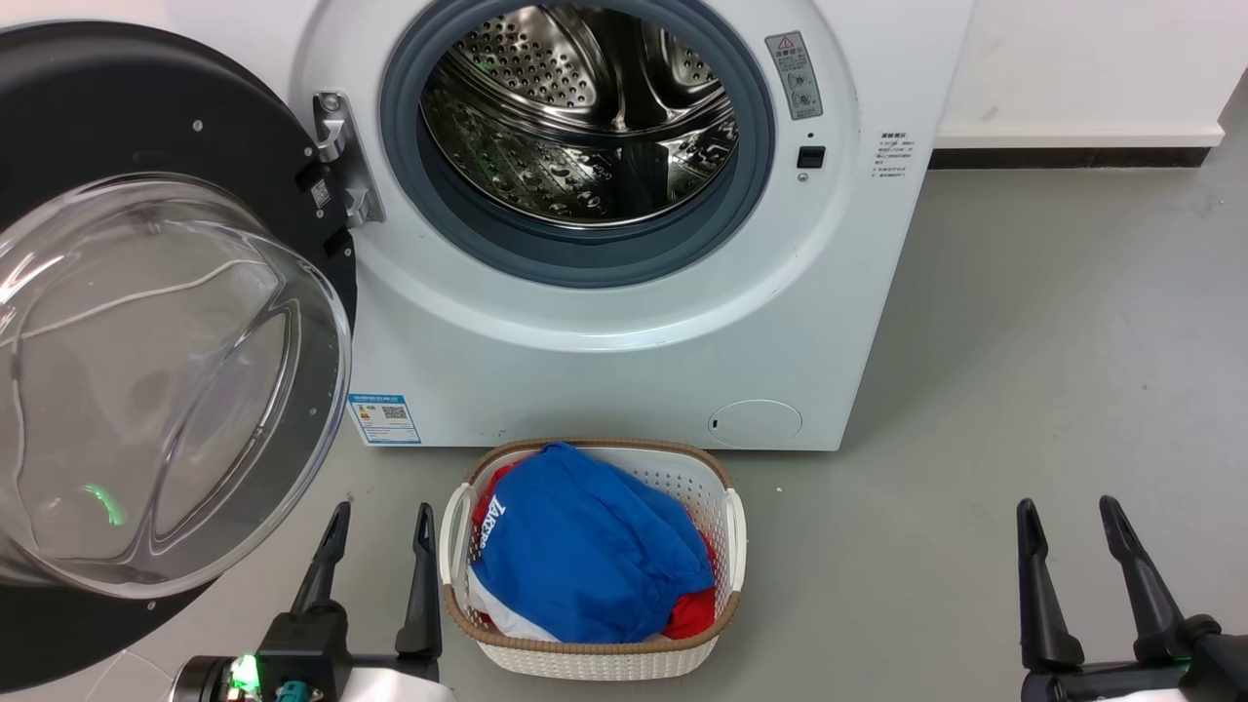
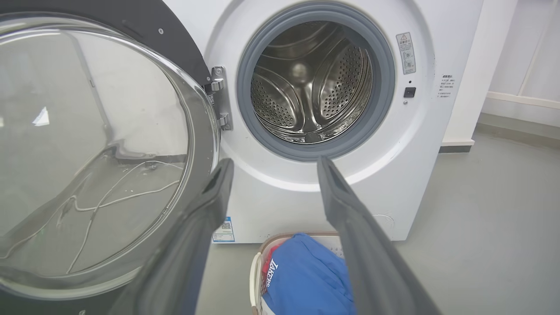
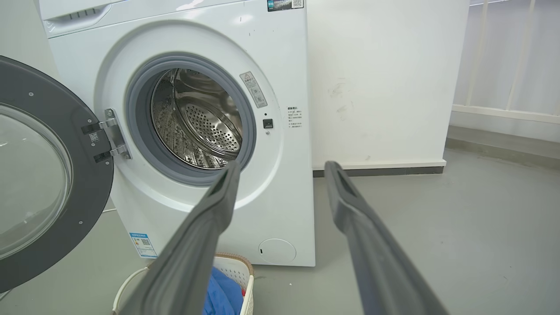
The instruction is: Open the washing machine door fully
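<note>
Door status: the washing machine door (image 1: 166,322) stands swung out to the left on its hinge (image 1: 336,156), inner face and glass bowl toward the head camera. The drum (image 1: 585,107) of the washing machine (image 1: 624,361) is fully exposed.

The left gripper (image 1: 382,509) has its 2 fingers spread wide and holds nothing. It is just beside the door's lower edge; no contact visible. The right gripper (image 1: 1067,503) is likewise spread and empty, well apart from the machine. The laundry basket (image 1: 738,531) sits between them.

Judgement: the door looks at or near full swing. If travel remains, push slowly with the left finger's outer side on the black rim far from the hinge, follow the arc, avoid the glass bowl and basket, and stop at hinge resistance.
</note>
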Available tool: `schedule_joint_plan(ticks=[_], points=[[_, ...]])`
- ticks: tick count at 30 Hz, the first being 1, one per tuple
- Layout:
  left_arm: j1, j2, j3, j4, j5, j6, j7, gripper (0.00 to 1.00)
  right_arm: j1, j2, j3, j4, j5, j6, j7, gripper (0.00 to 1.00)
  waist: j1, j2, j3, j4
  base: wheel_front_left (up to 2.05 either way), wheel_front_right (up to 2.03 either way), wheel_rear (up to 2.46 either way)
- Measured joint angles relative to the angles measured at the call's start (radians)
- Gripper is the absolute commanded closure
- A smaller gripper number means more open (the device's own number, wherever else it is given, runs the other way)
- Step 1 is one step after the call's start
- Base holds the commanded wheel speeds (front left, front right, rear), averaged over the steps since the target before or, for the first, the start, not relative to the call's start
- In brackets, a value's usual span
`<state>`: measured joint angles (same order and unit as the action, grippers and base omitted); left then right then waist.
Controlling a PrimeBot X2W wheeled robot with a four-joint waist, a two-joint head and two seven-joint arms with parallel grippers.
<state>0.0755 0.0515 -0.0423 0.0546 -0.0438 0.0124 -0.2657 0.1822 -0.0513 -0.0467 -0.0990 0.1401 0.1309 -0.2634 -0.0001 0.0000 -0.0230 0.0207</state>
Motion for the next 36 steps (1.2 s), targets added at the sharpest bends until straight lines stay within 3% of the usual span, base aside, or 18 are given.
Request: schedule_joint_plan(ticks=[14,15,20,36], points=[[0.002,0.000,-0.012,0.013,0.015,0.023,0.000,0.00,0.001,0.000,0.003,0.006,0.000,0.000,0.000,0.00,0.0000,0.0000,-0.001,-0.002,0.00,0.00,0.00],[0.003,0.000,-0.013,0.021,0.013,0.023,0.000,1.00,0.002,0.000,0.003,0.014,0.000,0.000,0.000,1.00,0.0000,0.0000,-0.001,-0.002,0.00,0.00,0.00],[0.023,0.000,-0.015,0.068,-0.004,0.022,0.006,1.00,0.012,0.000,0.007,0.058,0.016,0.000,0.008,1.00,0.0000,0.0000,-0.001,-0.003,0.00,0.00,0.00],[-0.004,0.000,0.019,0.094,-0.326,-0.012,0.083,1.00,-0.031,-0.011,0.015,0.117,0.336,0.000,0.064,1.00,0.0001,0.0000,0.003,-0.005,0.00,0.00,0.00]])
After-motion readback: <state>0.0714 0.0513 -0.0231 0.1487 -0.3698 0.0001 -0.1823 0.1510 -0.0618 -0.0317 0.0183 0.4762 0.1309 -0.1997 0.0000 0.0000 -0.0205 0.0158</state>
